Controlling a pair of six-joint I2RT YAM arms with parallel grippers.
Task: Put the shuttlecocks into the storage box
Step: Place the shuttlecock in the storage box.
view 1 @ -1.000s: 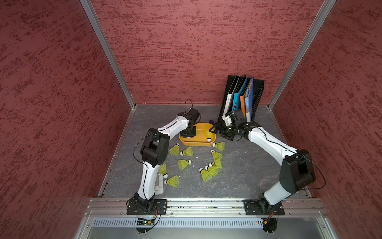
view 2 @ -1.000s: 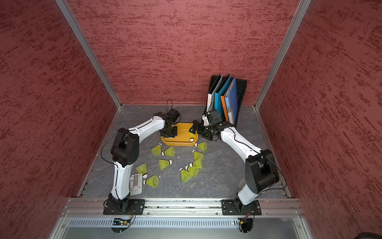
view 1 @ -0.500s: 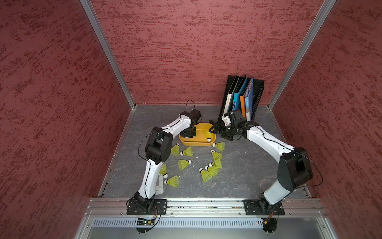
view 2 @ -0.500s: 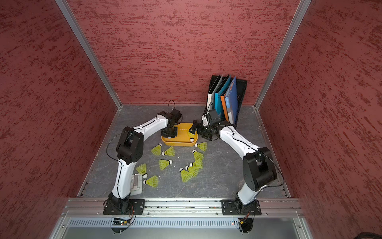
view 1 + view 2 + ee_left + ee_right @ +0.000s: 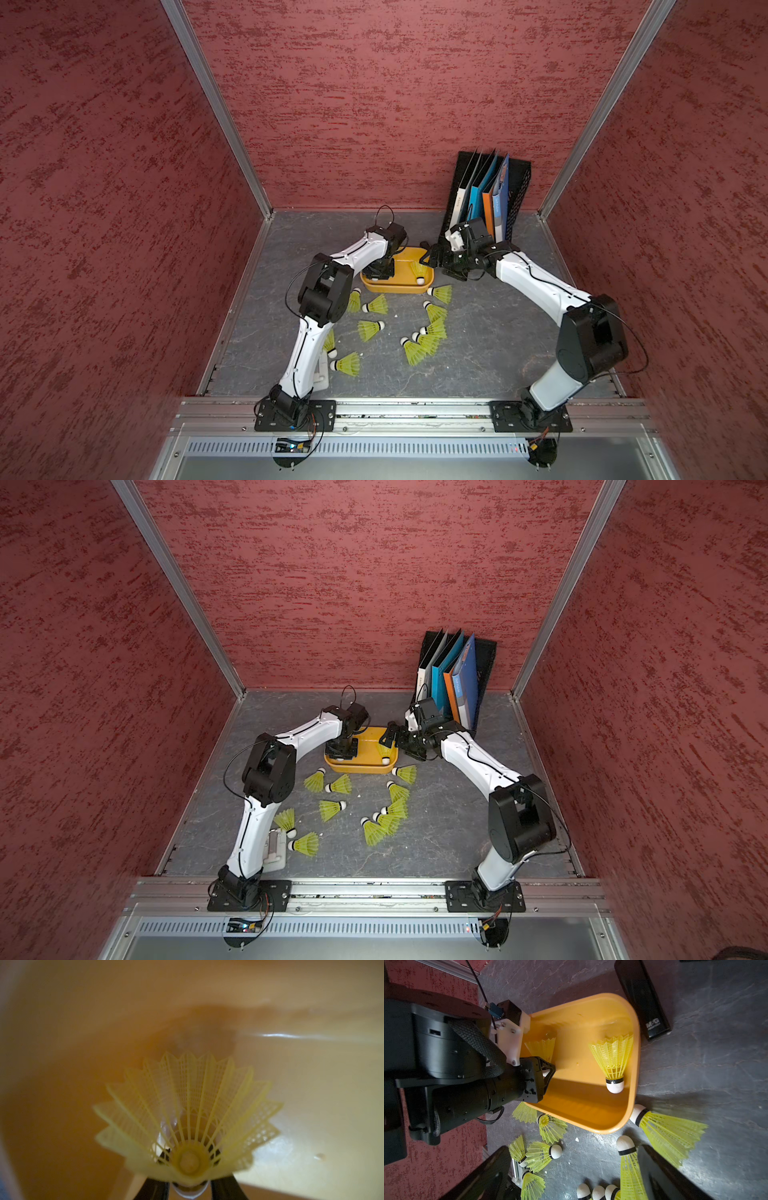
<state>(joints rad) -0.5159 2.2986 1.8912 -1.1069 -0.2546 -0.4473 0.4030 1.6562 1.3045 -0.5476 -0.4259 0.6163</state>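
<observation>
The orange storage box (image 5: 397, 286) (image 5: 361, 767) sits at mid-back of the floor. My left gripper (image 5: 379, 272) (image 5: 341, 752) (image 5: 190, 1184) reaches down into its left end, shut on the white tip of a neon shuttlecock (image 5: 187, 1105) (image 5: 542, 1048) whose skirt opens towards my wrist camera. Another shuttlecock (image 5: 417, 272) (image 5: 612, 1059) lies loose in the right end. My right gripper (image 5: 430, 257) (image 5: 388, 735) (image 5: 575, 1180) hovers wide open and empty beside the box's right end. Several shuttlecocks (image 5: 370, 329) (image 5: 380, 827) lie scattered on the floor in front.
A black mesh file rack with folders (image 5: 490, 195) (image 5: 457, 675) stands at the back right, close behind my right wrist. A black block marked M&G (image 5: 645, 999) lies by the box's right end. A small white flat piece (image 5: 274, 850) lies under my left arm. Red walls enclose three sides.
My left arm's elbow has drifted slightly to the right while its gripper stays low in the box with the shuttlecock. The right arm has hardly moved.
</observation>
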